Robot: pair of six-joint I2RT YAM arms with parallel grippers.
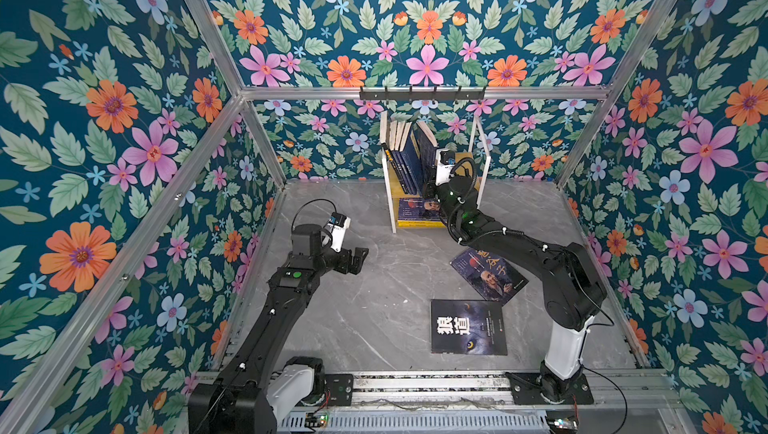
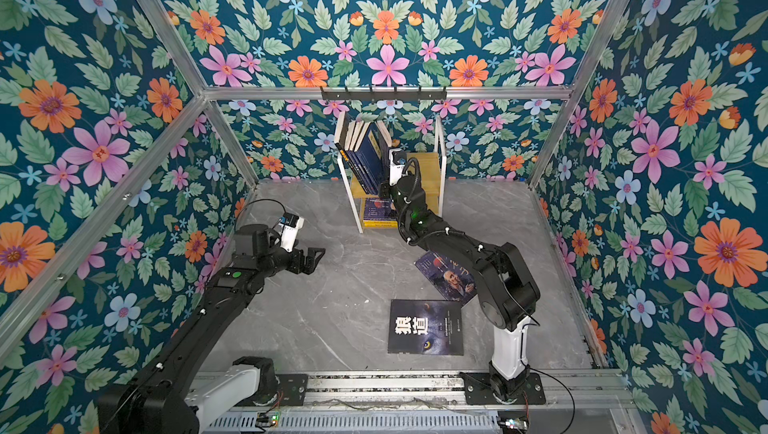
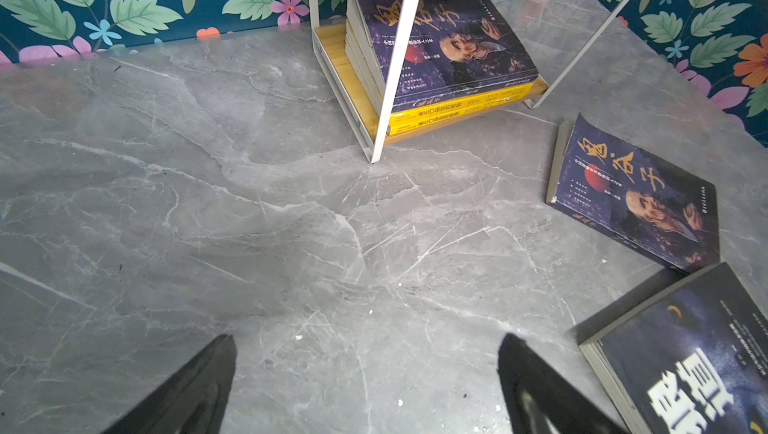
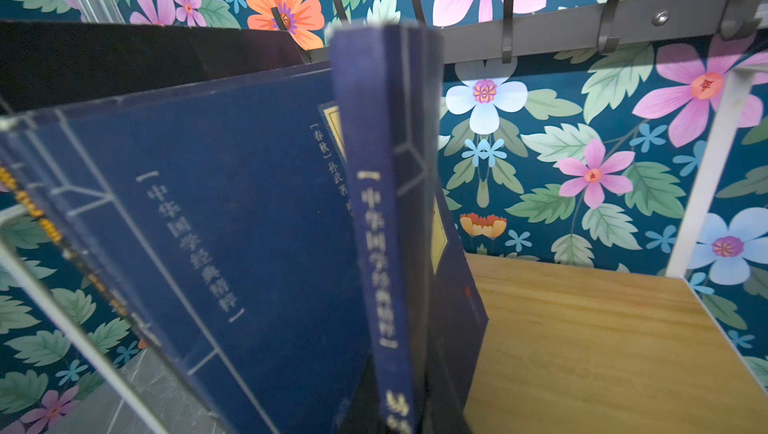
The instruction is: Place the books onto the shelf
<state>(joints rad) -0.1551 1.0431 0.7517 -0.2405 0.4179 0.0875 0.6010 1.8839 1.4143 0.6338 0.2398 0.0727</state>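
At the back of the bench [image 1: 374,294], on the upper board of the shelf [image 1: 388,195], the right gripper [image 1: 428,191] is pressed together on the lower spine of a navy book [image 4: 382,224]. It stands this book beside the row of upright books [image 1: 401,147] at the left end. Step in hand, as judged: placing this volume, with release not yet made. The next move appears to call for leaning the navy book against its neighbours so it cannot topple into the bare right half of the board. The jaws can then part and back straight out without dragging it. The left gripper [image 1: 357,259] hangs spread wide and empty above the bench, well apart from any book. Outstanding: a portrait-cover book [image 1: 486,276] and a wolf-eye book [image 1: 467,332] lie flat on the bench. The right arm [image 1: 540,257] partly covers the portrait-cover book in both top views. A flat stack [image 3: 449,49] occupies the lower board. Not verifiable: whether the held book's foot touches the board, since gripper and arm mask it from above and the wrist view cuts it off. The number of books in the row is also unclear.
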